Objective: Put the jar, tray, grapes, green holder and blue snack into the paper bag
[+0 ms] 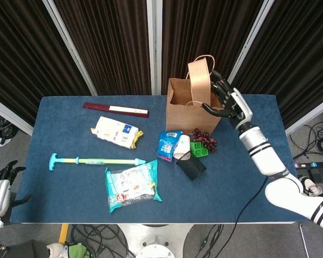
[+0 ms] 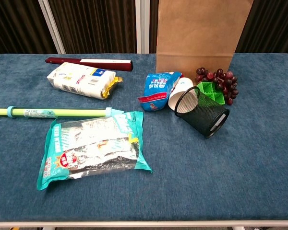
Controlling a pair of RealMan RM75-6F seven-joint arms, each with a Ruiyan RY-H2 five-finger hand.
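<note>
Tray, tan and stiff-looking, stands on edge in the bag mouth, upper centre of frame, right hand open by its right edge. Probably light and rigid, so the edge hold suited. Left hand, bottom left, is empty with fingers apart.

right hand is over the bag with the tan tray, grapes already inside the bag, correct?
Not the grapes. The right hand has released the tan tray into the paper bag, but the chest view shows the grapes on the table beside the green holder.

The right hand has released a tan tray upright in the open paper bag.
</note>
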